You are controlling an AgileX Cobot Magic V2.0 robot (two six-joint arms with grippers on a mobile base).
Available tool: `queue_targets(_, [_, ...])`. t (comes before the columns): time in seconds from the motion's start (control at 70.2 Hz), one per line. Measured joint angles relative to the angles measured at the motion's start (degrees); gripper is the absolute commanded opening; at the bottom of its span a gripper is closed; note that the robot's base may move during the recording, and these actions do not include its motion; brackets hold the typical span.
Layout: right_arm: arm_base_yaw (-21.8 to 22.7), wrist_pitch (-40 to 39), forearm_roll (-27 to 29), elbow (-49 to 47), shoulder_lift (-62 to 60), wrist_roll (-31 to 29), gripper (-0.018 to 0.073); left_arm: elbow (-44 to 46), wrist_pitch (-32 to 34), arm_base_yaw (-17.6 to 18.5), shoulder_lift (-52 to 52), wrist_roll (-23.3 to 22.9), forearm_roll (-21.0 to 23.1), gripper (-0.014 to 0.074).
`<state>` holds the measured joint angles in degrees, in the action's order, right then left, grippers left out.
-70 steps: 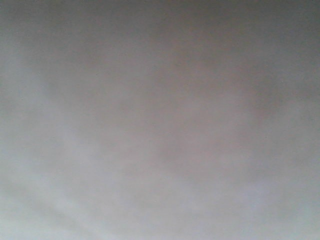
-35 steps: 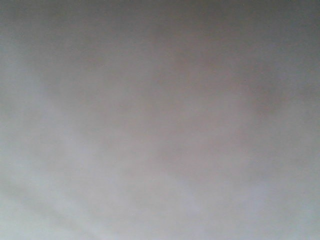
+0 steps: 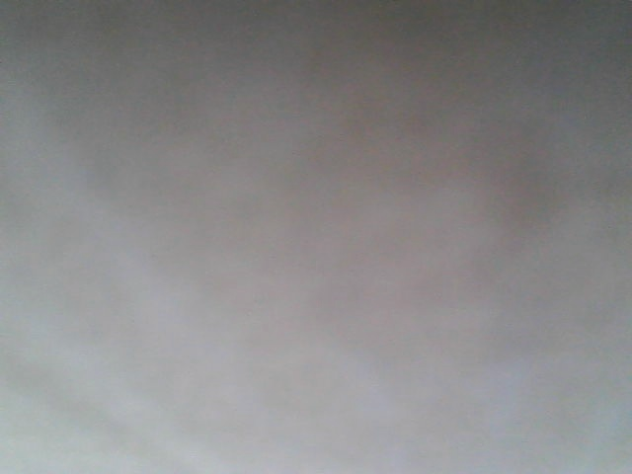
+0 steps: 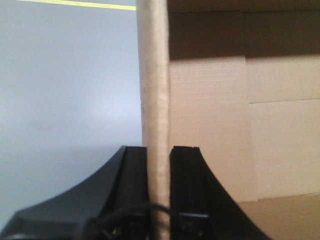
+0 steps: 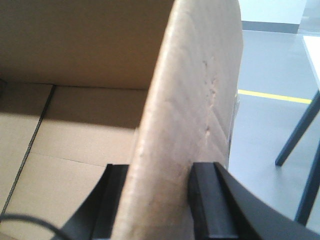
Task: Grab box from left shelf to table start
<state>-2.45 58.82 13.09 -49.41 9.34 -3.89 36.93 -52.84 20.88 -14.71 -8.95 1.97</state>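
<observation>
The cardboard box is clamped by its walls in left gripper and right gripper, lower centre; front view stays featureless grey, so the hold looks steady

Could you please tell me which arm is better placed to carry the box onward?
Right, only slightly: the left gripper and right gripper each clamp a wall of the box, but what look like table legs stand beside the right one.
</observation>
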Motion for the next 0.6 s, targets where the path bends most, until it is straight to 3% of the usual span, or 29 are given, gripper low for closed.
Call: queue_targets(0.598, [0.0,0.0,0.0,0.0,0.0,0.0,0.0057,-0.1,0.0,0.0,0.0,0.0,0.0,-0.0093])
